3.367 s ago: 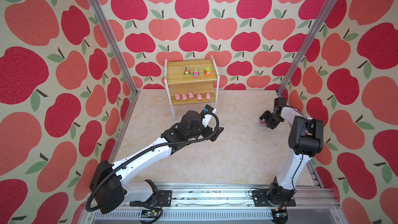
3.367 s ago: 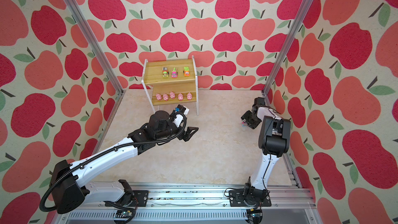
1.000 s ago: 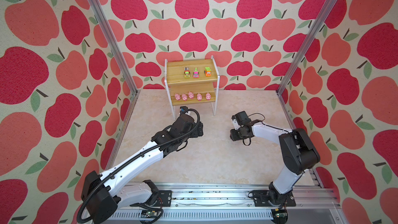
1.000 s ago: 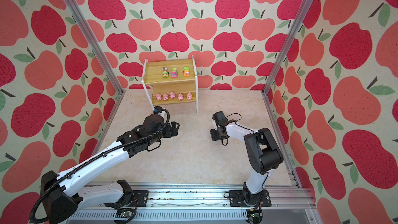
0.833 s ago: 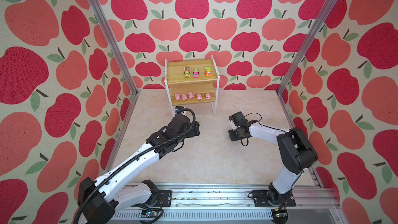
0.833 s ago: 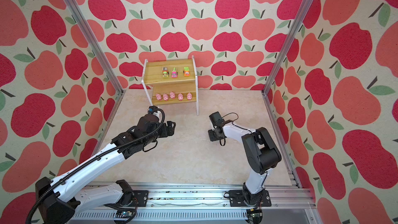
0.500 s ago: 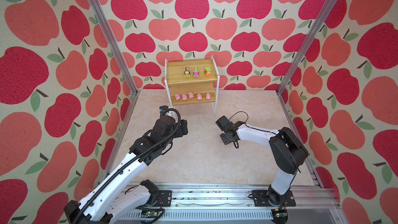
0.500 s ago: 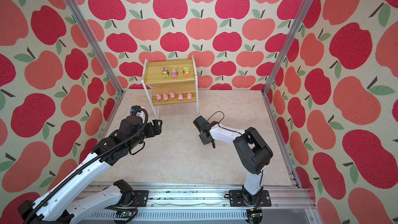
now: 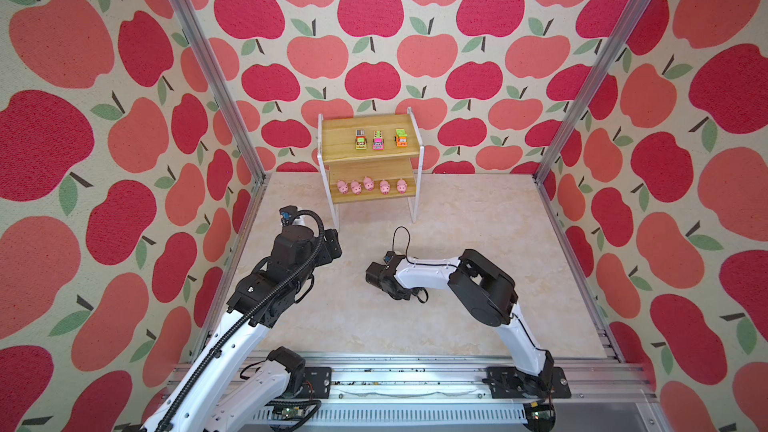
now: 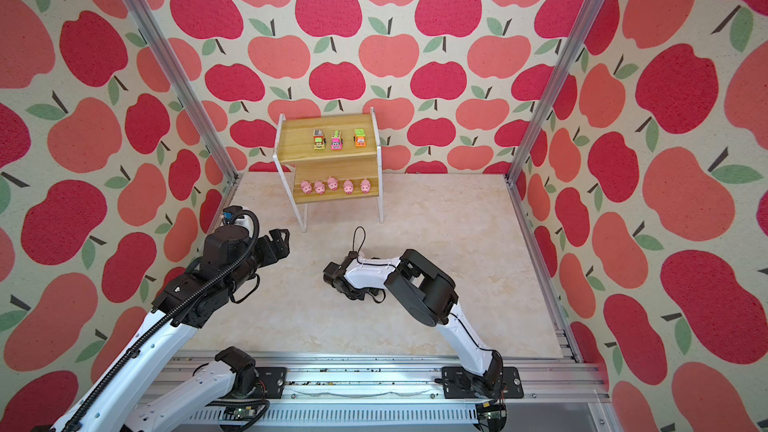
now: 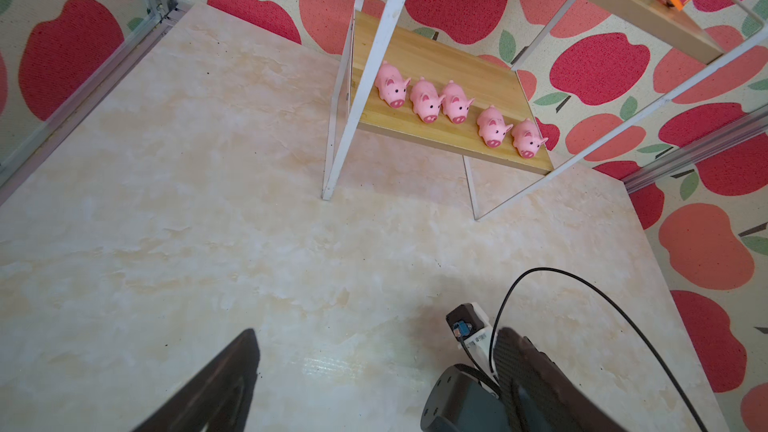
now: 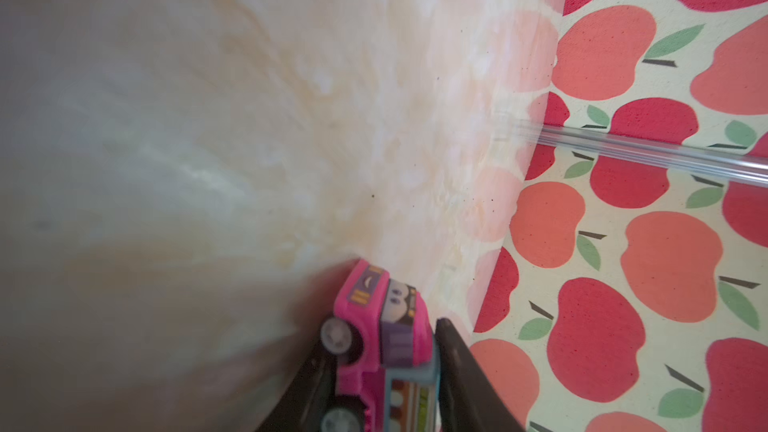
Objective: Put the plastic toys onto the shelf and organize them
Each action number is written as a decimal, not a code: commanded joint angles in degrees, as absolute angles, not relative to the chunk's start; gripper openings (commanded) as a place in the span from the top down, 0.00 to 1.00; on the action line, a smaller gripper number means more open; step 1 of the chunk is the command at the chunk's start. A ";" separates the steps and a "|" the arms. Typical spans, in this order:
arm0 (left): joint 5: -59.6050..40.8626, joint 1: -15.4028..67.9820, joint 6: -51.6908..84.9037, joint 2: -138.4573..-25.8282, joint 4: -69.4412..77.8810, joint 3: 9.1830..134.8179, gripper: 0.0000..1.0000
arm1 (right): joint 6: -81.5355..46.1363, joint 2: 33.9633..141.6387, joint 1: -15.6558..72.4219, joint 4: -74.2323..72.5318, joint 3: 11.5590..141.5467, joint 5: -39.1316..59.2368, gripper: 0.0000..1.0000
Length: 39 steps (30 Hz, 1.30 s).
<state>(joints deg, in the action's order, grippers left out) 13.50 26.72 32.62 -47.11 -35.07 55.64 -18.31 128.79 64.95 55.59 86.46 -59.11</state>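
Note:
The shelf (image 9: 370,151) (image 10: 330,147) stands at the back wall in both top views. On its top board sit a yellow-green truck (image 9: 360,140), a pink truck (image 9: 377,140) and an orange truck (image 9: 401,137). Several pink pigs (image 9: 369,186) (image 11: 457,108) line the lower board. My right gripper (image 12: 382,351) (image 9: 374,278) is shut on another pink truck (image 12: 382,326), low over the mid-floor; its wrist hides that truck in both top views. My left gripper (image 11: 378,338) (image 9: 332,245) is open and empty, left of the shelf's front legs.
The marble floor (image 9: 457,317) is boxed in by apple-print walls with metal corner posts (image 9: 208,68). The shelf's white legs (image 11: 365,89) stand close ahead of my left gripper. The right arm's wrist (image 11: 469,326) shows beside my left gripper's finger.
My right gripper has swept left and toward the front across the floor with the pink truck. My left arm has drawn back to the left, away from the shelf.

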 commanded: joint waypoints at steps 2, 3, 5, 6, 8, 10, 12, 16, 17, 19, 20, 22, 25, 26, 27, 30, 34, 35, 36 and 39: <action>12.92 26.19 31.29 -46.06 -36.65 54.93 0.10 | -21.51 133.30 68.42 59.93 89.19 -53.90 0.51; 12.83 26.11 31.33 -45.97 -36.54 54.80 0.10 | -21.42 133.41 68.55 60.18 89.77 -53.76 0.49; 12.75 26.02 31.38 -45.79 -36.47 54.79 0.10 | -21.04 132.89 70.60 60.00 90.45 -52.86 0.44; 12.74 26.00 31.38 -45.69 -36.52 54.77 0.10 | -20.79 132.36 70.79 59.58 90.64 -52.31 0.42; 12.92 25.93 31.29 -45.48 -36.47 54.72 0.10 | -20.02 130.29 70.84 57.95 90.26 -50.99 0.40; 12.92 25.93 31.21 -45.35 -36.47 54.70 0.10 | -18.28 126.50 70.63 54.07 88.31 -48.98 0.36; 13.05 25.76 31.09 -45.27 -36.58 54.76 0.10 | -16.09 122.18 69.82 49.49 86.31 -45.07 0.33; 13.10 25.66 31.28 -44.82 -36.32 54.39 0.10 | -12.80 112.93 67.96 39.80 80.65 -37.99 0.28; 13.01 25.66 31.28 -44.78 -36.30 54.23 0.10 | -13.38 110.20 66.39 38.04 79.16 -35.43 0.28; 12.56 25.66 31.05 -44.82 -36.13 53.73 0.10 | -15.49 104.89 63.62 35.30 76.08 -30.93 0.28; 12.11 25.74 30.69 -45.06 -36.04 53.38 0.10 | -16.85 102.09 61.96 34.31 74.44 -29.12 0.28; 11.38 26.04 29.71 -45.63 -35.75 52.64 0.10 | -19.33 97.60 59.15 33.18 71.87 -26.18 0.28; 10.78 28.41 27.69 -46.85 -34.99 51.70 0.10 | -24.13 92.17 55.04 32.61 68.31 -22.83 0.28; 11.19 29.62 27.00 -47.29 -34.90 51.57 0.10 | -26.06 90.82 53.59 32.60 66.91 -21.90 0.28; 11.61 30.47 26.45 -47.81 -34.89 51.57 0.10 | -27.49 89.87 52.32 32.33 65.47 -21.01 0.28; 12.06 32.62 24.87 -49.25 -35.26 51.84 0.10 | -31.42 88.30 47.75 31.18 60.76 -17.78 0.29; 10.66 33.09 23.92 -50.08 -34.96 52.11 0.10 | -32.70 89.10 44.38 30.32 57.17 -15.43 0.31; 10.55 33.09 23.53 -50.12 -35.03 52.16 0.10 | -32.57 89.87 44.06 30.33 56.96 -15.30 0.32; 10.46 33.07 23.18 -50.12 -35.03 52.28 0.10 | -32.29 90.60 43.90 30.17 57.01 -15.15 0.32; 10.38 33.13 22.17 -50.15 -34.98 52.43 0.10 | -31.53 93.52 43.68 28.92 57.69 -14.48 0.32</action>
